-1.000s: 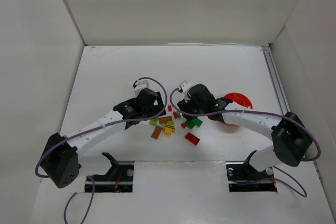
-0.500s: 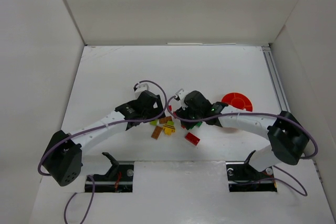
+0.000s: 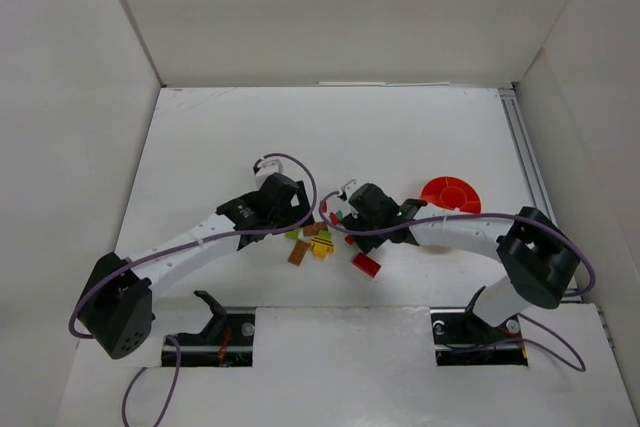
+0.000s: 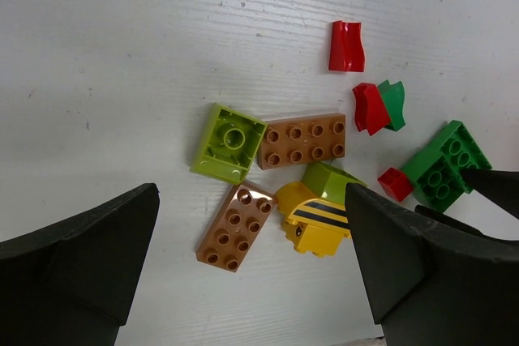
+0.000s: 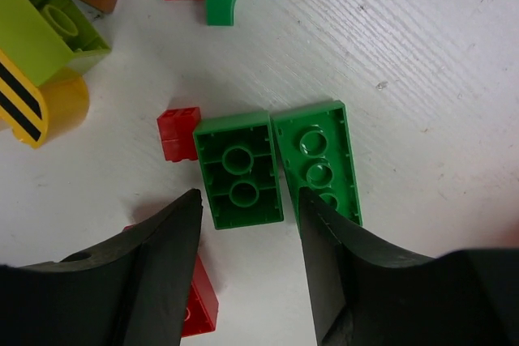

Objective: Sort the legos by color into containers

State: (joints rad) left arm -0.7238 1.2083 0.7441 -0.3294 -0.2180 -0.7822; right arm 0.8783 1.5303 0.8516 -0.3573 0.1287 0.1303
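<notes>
At the middle of the tabletop (image 3: 200, 147), the legos (image 3: 300, 252) lie in a loose scatter between the two arms. The orange-red divided bowl (image 3: 470, 192) sits apart to their right, with nothing being carried toward it.

The right claw (image 5: 249, 196) is low and partly open. Its jaws straddle an upturned green brick (image 5: 239, 169) but have not lifted it. The left claw (image 4: 251, 192) hangs wide open over the brown and lime pieces and holds nothing.

The main risk is crowding. A green plate (image 5: 318, 160) lies flush against the brick's right side, and the right-hand jaw comes down over its edge. If the jaws close, they could pinch both pieces askew or flick the plate away. A small red brick (image 5: 178, 134) touches the brick's other side and could get dragged along, ending up in the wrong compartment.

No writing or brand can be read. The only marking is the black diagonal stripes on a yellow piece (image 4: 316, 224).
</notes>
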